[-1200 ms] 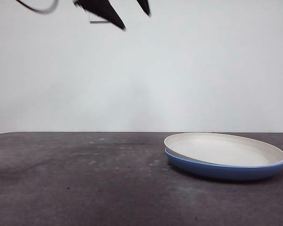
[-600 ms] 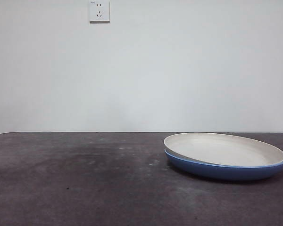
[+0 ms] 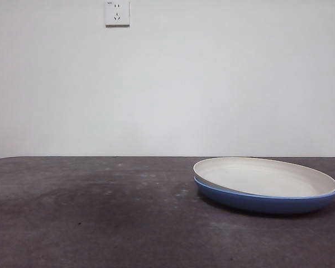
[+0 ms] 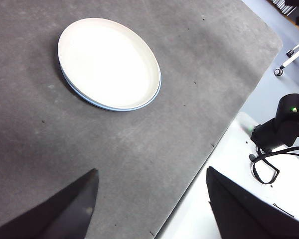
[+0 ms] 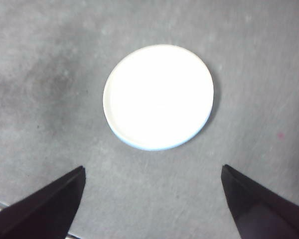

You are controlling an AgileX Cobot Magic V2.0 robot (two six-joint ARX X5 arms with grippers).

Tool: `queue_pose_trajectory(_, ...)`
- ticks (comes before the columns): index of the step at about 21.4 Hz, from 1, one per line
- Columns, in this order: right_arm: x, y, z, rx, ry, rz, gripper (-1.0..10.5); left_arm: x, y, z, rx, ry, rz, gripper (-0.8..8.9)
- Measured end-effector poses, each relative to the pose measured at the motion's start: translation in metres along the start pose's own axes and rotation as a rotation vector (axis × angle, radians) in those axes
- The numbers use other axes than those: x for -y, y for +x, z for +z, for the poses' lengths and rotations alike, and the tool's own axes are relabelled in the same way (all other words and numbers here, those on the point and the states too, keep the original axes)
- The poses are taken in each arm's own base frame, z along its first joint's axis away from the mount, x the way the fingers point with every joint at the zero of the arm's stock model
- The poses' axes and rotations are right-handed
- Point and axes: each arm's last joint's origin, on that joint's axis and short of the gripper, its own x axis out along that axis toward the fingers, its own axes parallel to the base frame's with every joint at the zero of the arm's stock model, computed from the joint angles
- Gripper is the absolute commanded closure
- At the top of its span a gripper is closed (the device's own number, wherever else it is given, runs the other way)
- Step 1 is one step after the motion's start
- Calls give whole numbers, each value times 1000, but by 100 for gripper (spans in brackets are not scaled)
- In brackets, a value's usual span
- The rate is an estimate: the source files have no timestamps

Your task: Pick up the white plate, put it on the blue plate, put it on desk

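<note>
The left tool [image 4: 149,209] hangs high above the surface [image 4: 139,144], with its two black jaws wide apart and nothing between them. The right tool [image 5: 152,204] is also high above the surface, and its jaws are spread wide and hold nothing. Neither tool shows in the front view.

The white plate [image 3: 265,176] lies inside the blue plate [image 3: 265,202], and the pair rests on the surface at the right side of the front view. The white plate does not sit fully level: its left edge stands a little above the blue rim, while on the right the two rims come close together. From the wrist views only a thin blue line shows along one side of the white plate's rim.

In the left wrist view the white plate [image 4: 109,63] is well apart from the left tool, far beyond its jaws and off to one side of them. In the right wrist view the white plate [image 5: 158,97] lies far below the right tool, about in the middle between the lines of its two jaws, but this tool is off to the side of the stack, tilted toward it. Neither tool touches a plate.

On the wall behind the surface there is a white socket [image 3: 117,12].
</note>
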Motion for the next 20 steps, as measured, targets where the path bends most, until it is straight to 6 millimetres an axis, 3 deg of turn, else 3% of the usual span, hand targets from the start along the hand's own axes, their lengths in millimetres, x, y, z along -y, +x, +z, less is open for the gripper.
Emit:
queue_pose_trajectory(3, 7, 22, 6, -24, 36, -4, 512, 0, 0, 0, 0, 3, 0, 471)
queue_pose_trajectory(10, 45, 141, 17, -215, 164, -25, 512, 0, 0, 0, 0, 8, 0, 471)
queue_pose_trajectory(20, 76, 223, 19, -325, 228, -47, 515, 0, 0, 0, 0, 17, 0, 471)
